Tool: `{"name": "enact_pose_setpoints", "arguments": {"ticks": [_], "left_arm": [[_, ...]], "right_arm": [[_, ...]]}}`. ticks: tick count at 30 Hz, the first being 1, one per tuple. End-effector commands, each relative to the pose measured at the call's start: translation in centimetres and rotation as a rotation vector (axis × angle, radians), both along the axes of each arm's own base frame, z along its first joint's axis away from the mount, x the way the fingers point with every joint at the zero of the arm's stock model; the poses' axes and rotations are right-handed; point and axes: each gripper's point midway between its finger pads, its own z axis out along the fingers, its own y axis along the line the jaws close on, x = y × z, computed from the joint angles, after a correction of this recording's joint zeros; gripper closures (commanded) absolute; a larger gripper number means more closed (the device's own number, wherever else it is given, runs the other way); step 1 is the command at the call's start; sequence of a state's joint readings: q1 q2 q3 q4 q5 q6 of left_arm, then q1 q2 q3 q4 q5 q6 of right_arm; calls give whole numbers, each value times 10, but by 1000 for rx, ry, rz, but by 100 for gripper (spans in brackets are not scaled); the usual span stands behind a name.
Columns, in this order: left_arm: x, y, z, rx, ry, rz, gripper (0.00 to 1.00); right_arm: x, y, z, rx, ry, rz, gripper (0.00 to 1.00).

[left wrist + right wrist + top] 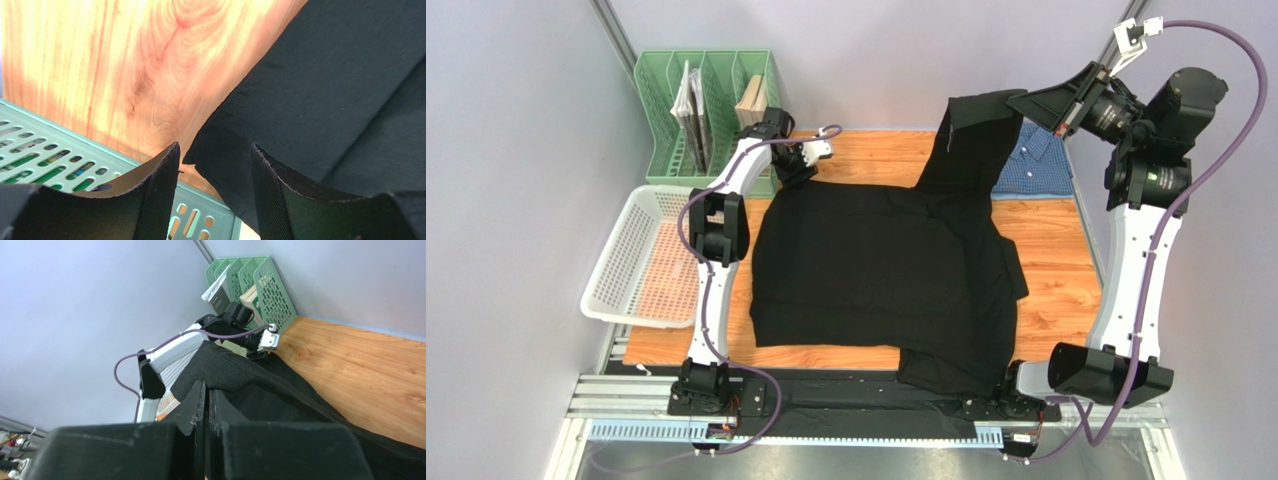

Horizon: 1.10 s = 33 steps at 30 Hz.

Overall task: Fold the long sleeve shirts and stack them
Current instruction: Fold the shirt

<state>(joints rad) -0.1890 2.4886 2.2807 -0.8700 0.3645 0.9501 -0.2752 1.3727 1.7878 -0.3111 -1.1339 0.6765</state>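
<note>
The black shirt lies spread over the middle of the wooden table. One part of it is lifted at the back right, held by my right gripper, which is shut on the black cloth. My left gripper is open at the shirt's back left corner; the cloth's corner sits between its fingers. The blue checked shirt lies at the back right, mostly in view, just right of the lifted black cloth.
A green file rack with books stands at the back left, right behind the left gripper; its edge shows in the left wrist view. A white mesh basket sits at the table's left edge.
</note>
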Motion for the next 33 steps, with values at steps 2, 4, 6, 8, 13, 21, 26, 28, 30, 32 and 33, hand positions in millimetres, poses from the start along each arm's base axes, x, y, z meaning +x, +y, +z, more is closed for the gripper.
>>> {"name": "enact_pose_setpoints", "arguments": {"ticks": [2, 4, 6, 8, 13, 21, 26, 28, 30, 32, 33], "left_arm": [[17, 3, 4, 53, -82, -67, 45], [16, 4, -3, 72, -78, -85, 46], [14, 3, -9, 89, -71, -102, 48], [13, 3, -12, 99, -68, -117, 53], [14, 3, -16, 109, -70, -134, 65], [16, -2, 18, 61, -119, -107, 100], [19, -4, 60, 9, -209, -75, 100], [16, -5, 66, 3, -214, -77, 100], [11, -5, 74, 1, -219, -80, 100], [6, -3, 84, 0, -228, -82, 100], [2, -2, 81, 3, -219, -84, 100]], "right_arm": [[-29, 11, 5, -4, -21, 49, 100], [-33, 13, 3, -5, -17, 53, 100], [-36, 14, 0, -5, -3, 59, 100], [-39, 14, -1, -6, 0, 63, 100], [-41, 15, -4, -12, 7, 71, 100], [-41, 15, -3, -16, 2, 69, 100], [-46, 17, 1, -19, -10, 72, 100], [-49, 17, 4, -22, -17, 71, 100], [-52, 18, 4, -23, -17, 75, 100], [-55, 19, 3, -28, -19, 76, 100], [-56, 19, 3, -29, -19, 75, 100]]}}
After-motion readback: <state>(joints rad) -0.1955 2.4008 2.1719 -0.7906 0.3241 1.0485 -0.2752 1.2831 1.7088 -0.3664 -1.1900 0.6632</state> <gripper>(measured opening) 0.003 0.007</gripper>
